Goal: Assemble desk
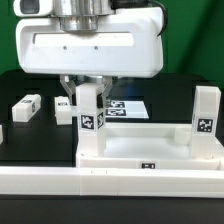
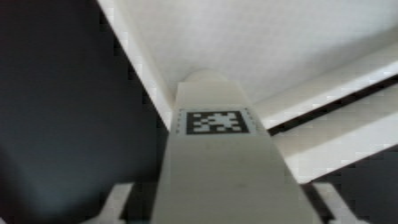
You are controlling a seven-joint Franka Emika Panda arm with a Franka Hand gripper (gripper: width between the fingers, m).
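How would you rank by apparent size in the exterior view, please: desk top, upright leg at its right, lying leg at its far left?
desk top
upright leg
lying leg (farther back, so unsure)

Bright, even light with faint shadows; the wrist view is soft, the leg (image 2: 222, 160) blurred close up.

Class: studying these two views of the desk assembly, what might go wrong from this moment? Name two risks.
1. The end effector grips a leg upright at a corner of the desk top; the socket beneath is hidden, so a slight tilt or offset could jam it.
2. Pushing down might shift the desk top and disturb the second leg standing at its other corner.
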